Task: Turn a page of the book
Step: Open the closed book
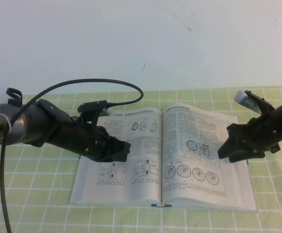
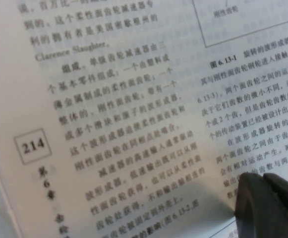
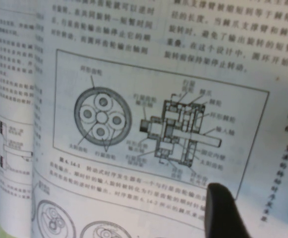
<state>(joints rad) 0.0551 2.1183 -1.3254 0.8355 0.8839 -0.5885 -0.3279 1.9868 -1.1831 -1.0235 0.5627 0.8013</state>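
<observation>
Right end effector (image 1: 226, 151) is held open over the right-hand page (image 1: 199, 160). Left end effector (image 1: 124, 150) is positioned above the left leaf, closed. The book (image 1: 116, 189) is laid open on the checked tabletop (image 1: 34, 204).

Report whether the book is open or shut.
Open. The book lies flat on the table, both leaves spread; the page with four wheel diagrams faces up on the robot's right.
</observation>
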